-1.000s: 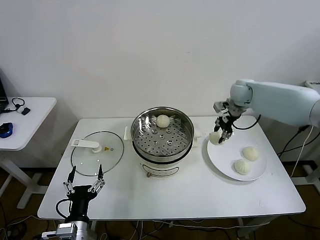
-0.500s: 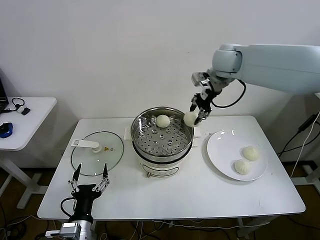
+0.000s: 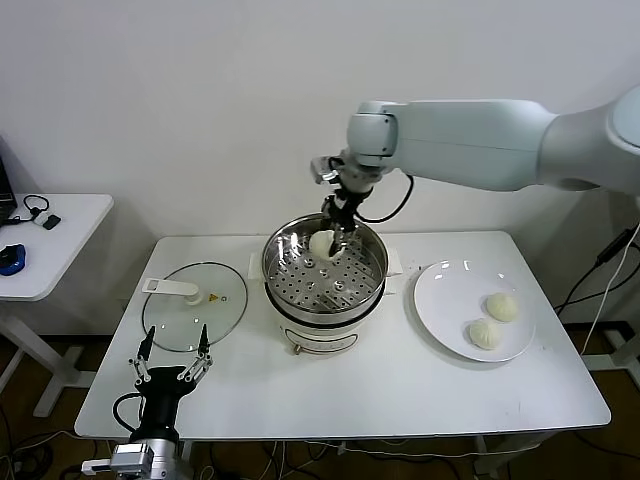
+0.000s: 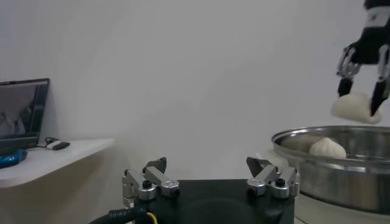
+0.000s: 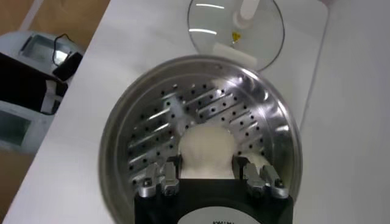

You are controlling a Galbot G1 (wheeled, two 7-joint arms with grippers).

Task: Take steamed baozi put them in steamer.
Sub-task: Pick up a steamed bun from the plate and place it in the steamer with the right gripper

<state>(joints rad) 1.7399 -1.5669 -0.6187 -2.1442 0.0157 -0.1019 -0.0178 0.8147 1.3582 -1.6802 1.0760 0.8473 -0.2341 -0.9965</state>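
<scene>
The right gripper (image 3: 336,236) hangs above the steamer (image 3: 325,272), over the back part of its perforated tray, with its jaws closed on one steamed baozi (image 3: 323,243). In the left wrist view that held bun (image 4: 356,107) is clear of the steamer's rim (image 4: 329,135), pinched between two dark fingers (image 4: 346,61), and a second bun (image 4: 328,147) rests inside the steamer below it, toward the back. The right wrist view looks straight down: the held bun (image 5: 206,151) sits between the jaws, and under it spreads the shiny holed tray of the steamer (image 5: 152,128); whether the second bun shows here cannot be told. Two more buns (image 3: 502,306) (image 3: 484,333) lie close together on the white plate (image 3: 444,299), which stands on the table (image 3: 400,385) on the steamer's right side, a little apart from it. The glass lid (image 3: 193,306) with its white handle lies flat on the table on the steamer's left side; it also shows beyond the steamer in the right wrist view (image 5: 210,27). The left gripper (image 3: 170,372) is parked low near the front edge of the table, in front of the lid and well away from the steamer, its jaws spread wide and holding nothing, as its own wrist view confirms (image 4: 210,176). Farther out on the steamer's left, past the lid, stands a small white side table (image 3: 60,235) bearing a few dark items.
</scene>
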